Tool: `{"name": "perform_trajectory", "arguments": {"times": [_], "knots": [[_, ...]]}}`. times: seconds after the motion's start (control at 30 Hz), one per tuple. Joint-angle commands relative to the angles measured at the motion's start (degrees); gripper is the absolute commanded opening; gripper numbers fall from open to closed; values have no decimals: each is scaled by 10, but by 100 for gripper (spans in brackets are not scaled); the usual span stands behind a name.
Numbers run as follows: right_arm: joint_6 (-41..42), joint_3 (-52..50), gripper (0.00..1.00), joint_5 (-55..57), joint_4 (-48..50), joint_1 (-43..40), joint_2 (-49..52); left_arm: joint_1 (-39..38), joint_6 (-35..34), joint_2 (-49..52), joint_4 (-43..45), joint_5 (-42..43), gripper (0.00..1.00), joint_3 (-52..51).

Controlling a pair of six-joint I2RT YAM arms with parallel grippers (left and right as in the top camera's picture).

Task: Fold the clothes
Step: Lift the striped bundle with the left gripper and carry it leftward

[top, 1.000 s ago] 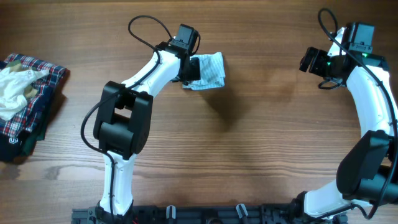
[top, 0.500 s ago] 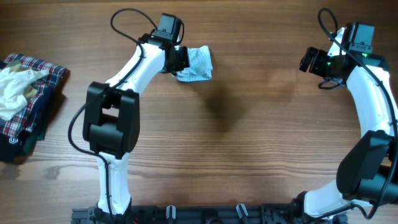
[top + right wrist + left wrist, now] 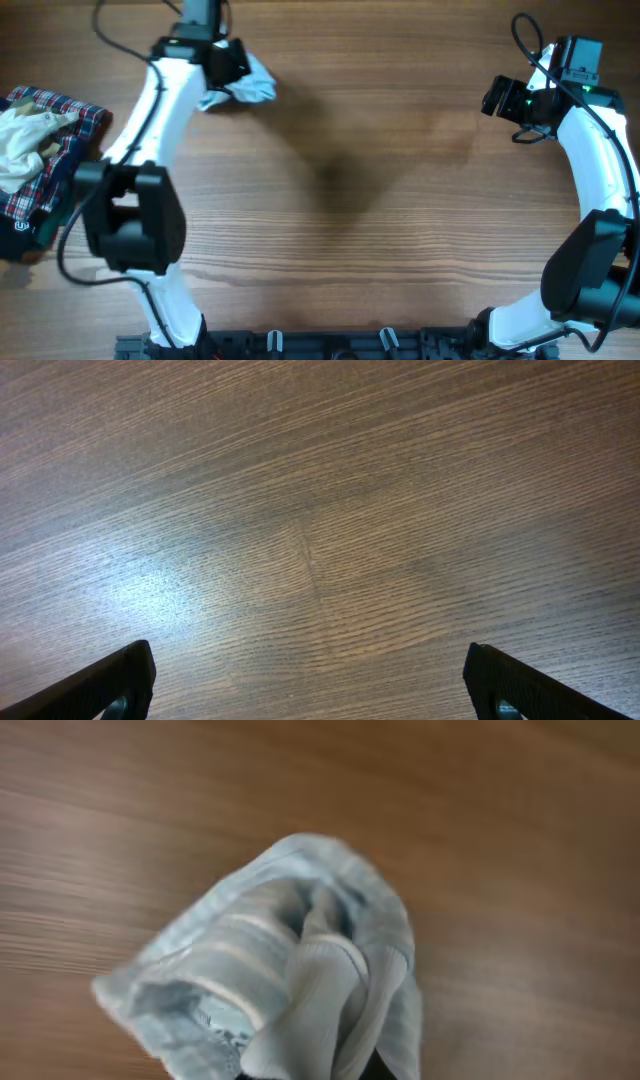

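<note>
Overhead — left jaws pinch striped blue cloth (image 3: pixel 247 88); plaid pile (image 3: pixel 72 122) far left.

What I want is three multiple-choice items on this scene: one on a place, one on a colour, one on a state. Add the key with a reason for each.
1. Where does the pile of clothes lie?
A. At the left edge of the table
B. At the table's centre
C. Under the right arm

2. What colour is the striped cloth held in the left jaws?
A. Red
B. Light blue
C. Black

3. How do the right jaws stand?
A. Shut on a sock
B. Open, holding nothing
C. Shut on a shirt

Key:
1 A: the overhead view shows the pile at the far left.
2 B: the left wrist view shows pale blue stripes.
3 B: the right wrist view shows both fingers wide apart over bare wood.
</note>
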Motion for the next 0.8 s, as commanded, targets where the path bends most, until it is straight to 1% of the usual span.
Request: {"name": "perform_trajectory", "arguments": {"times": [0.0, 0.23, 0.3, 0.4, 0.57, 0.63, 0.7, 0.77], "knots": [[4, -5, 100, 6, 0, 1, 1, 34, 18, -29, -11, 20, 4, 12], [4, -5, 100, 6, 0, 1, 1, 24, 12, 22, -43, 21, 4, 7], [4, -5, 100, 6, 0, 1, 1, 24, -11, 36, -67, 21, 4, 7], [4, -5, 100, 6, 0, 1, 1, 19, -19, 55, -109, 21, 4, 6], [4, -5, 100, 6, 0, 1, 1, 13, -76, 59, -160, 11, 4, 6], [4, -5, 100, 6, 0, 1, 1, 13, -91, 59, -174, -11, 4, 6], [4, -5, 100, 6, 0, 2, 1, 13, -95, 59, -173, -16, 4, -4], [4, -5, 100, 6, 0, 2, 1, 13, -103, 60, -163, -16, 11, -23]]}}
